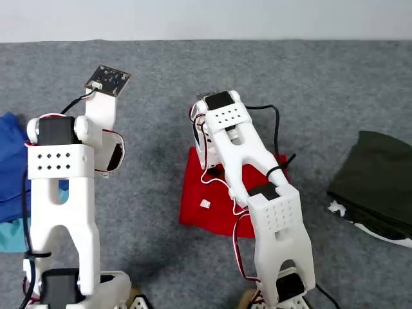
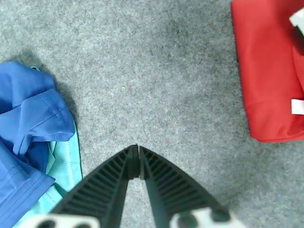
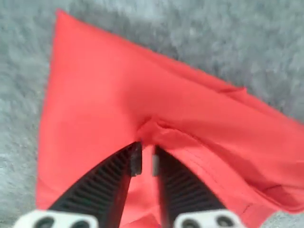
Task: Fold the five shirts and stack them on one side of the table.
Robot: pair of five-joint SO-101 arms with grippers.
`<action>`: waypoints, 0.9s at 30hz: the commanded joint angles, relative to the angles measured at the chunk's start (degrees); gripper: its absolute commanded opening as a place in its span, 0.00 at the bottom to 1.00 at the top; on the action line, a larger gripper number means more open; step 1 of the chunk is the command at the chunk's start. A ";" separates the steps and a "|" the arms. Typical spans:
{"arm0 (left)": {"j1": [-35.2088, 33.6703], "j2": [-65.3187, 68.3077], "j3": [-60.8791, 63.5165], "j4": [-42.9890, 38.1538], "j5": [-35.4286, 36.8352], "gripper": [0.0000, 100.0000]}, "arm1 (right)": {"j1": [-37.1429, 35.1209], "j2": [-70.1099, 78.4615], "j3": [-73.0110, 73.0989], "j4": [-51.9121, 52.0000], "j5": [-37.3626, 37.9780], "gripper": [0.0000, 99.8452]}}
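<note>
Right end effector (image 3: pixel 145 160) is clenched on the part-folded red fabric shirt (image 1: pixel 193 193) at mid grey carpet (image 1: pixel 154 212); left end effector (image 2: pixel 138 159) is shut, empty. Dark green folded shirt (image 1: pixel 376 183) is set aside on the right arm's side; crumpled blue shirt (image 1: pixel 9 161) & teal shirt (image 1: pixel 9 235) are judged unfolded.

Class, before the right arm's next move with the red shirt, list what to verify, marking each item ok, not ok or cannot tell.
1. Grip: ok, the right jaws are closed on a raised pinch of the red shirt.
2. Other arm clear: ok, the left jaws are shut on nothing above bare carpet.
3. Fold finished: cannot tell, the right arm covers part of it.
4. Stack started: ok, a dark green shirt lies folded at one side, apart from the red one.
5. Remaining shirts folded: not ok, the blue shirt and teal shirt lie crumpled together.
</note>
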 commanded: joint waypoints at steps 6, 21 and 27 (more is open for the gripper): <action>0.09 -2.20 -0.31 0.26 -0.53 0.00 | 1.36 -6.55 -2.64 2.95 0.53 0.01; 0.26 -2.20 -0.31 -0.53 -0.53 0.00 | 0.92 -7.34 0.88 -1.71 0.09 0.14; 0.26 -2.20 -0.31 -0.26 -0.53 0.00 | -1.19 -4.97 0.88 -4.79 0.18 0.15</action>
